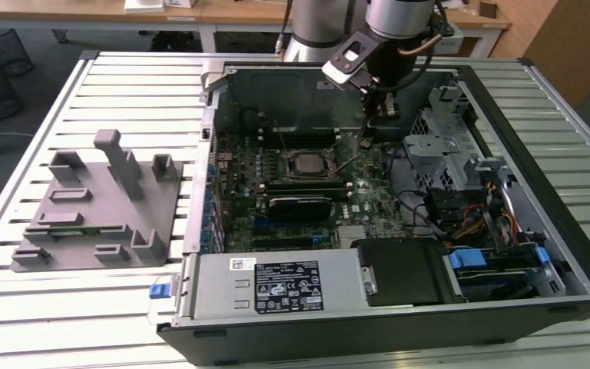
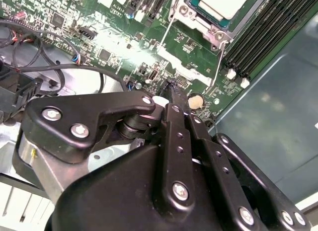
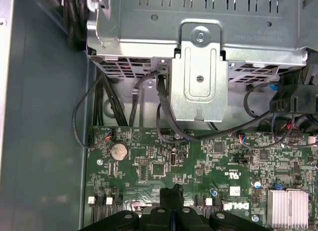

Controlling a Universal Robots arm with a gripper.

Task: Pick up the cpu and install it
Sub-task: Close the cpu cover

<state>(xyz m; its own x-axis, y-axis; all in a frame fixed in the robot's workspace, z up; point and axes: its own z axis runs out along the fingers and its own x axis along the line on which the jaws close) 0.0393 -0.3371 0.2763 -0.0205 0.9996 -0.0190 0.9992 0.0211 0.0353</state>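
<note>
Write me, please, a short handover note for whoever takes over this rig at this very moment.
Gripper: shut and holding nothing. It is low over the motherboard, on the exterior view's right of the socket.
The cpu: lies in the socket inside the open case, pale top up, apart from the gripper.
Done: judging by where it lies, the cpu is picked up and set in the socket.
Left: I cannot tell whether the socket's metal frame is latched over the cpu, so check that before counting the install as finished.
</note>
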